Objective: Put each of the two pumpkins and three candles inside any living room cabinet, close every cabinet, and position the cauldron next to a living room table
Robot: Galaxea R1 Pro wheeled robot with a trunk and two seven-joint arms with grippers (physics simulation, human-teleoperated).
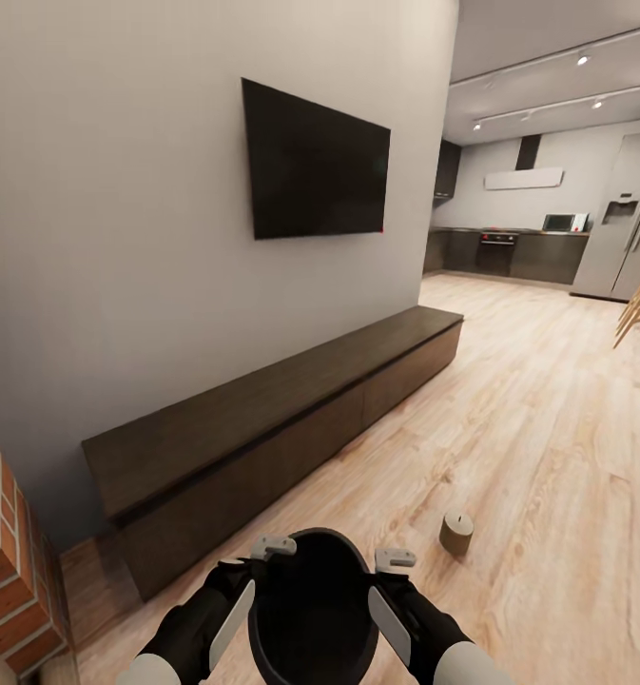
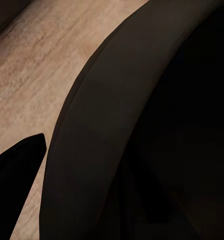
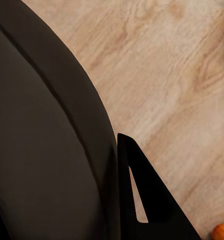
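Bottom centre: left gripper (image 1: pixel 262 561) and right gripper (image 1: pixel 384 571) each clamp the cauldron's (image 1: pixel 312 609) rim. Candle (image 1: pixel 456 532) lower right; closed cabinet (image 1: pixel 262 428) mid-frame.

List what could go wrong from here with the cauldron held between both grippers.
1. The cauldron is held only by the left gripper and right gripper against its rim; uneven arm motion could drop it.
2. A candle stands on the floor just ahead; driving forward might knock it over.
3. The cabinet is close on the left.
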